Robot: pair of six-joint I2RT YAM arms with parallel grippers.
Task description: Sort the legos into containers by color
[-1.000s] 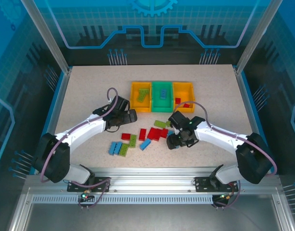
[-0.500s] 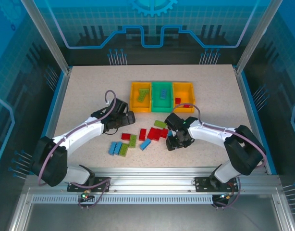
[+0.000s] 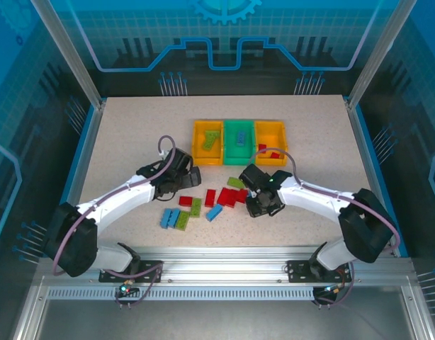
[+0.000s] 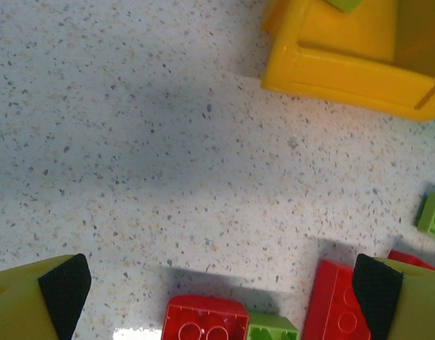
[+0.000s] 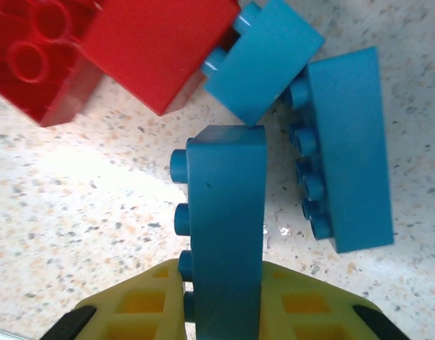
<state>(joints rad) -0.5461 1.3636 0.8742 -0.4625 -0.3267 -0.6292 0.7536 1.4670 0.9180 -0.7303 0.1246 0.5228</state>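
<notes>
One speckled bench (image 3: pixel 125 134) carries everything. The left arm (image 3: pixel 125 195) and right arm (image 3: pixel 317 198) reach in from the near edge towards its middle.

The three containers (image 3: pixel 239 159) sit joined in a row at the rear centre. In the top view the yellow-orange bin (image 3: pixel 198 145) holds a lime brick (image 3: pixel 210 139), the green bin (image 3: pixel 228 145) holds a blue one (image 3: pixel 241 137), and the orange bin (image 3: pixel 278 131) holds red ones (image 3: pixel 268 151). The loose legos (image 3: pixel 210 197) lie scattered in front of the bins, between the two arms, in red, lime and blue.

The left jaws stand wide apart above the bench, holding nothing. Their black pads (image 4: pixel 65 294) frame a red two-stud brick (image 4: pixel 205 320), and a second red brick (image 4: pixel 334 304) lies just beside the right-hand pad. The left wrist view also catches the near corner of the yellow-orange bin.

The right jaws are clamped on a blue brick (image 5: pixel 224 227). It stands on edge with its studs facing left, and the yellow fingers (image 5: pixel 132 304) press against both of its sides. In the top view this grip is too small to make out. The right wrist view also resolves a long blue neighbour (image 5: pixel 345 149) just beside it, a shorter blue block (image 5: pixel 263 60) and a red block (image 5: pixel 154 49).
</notes>
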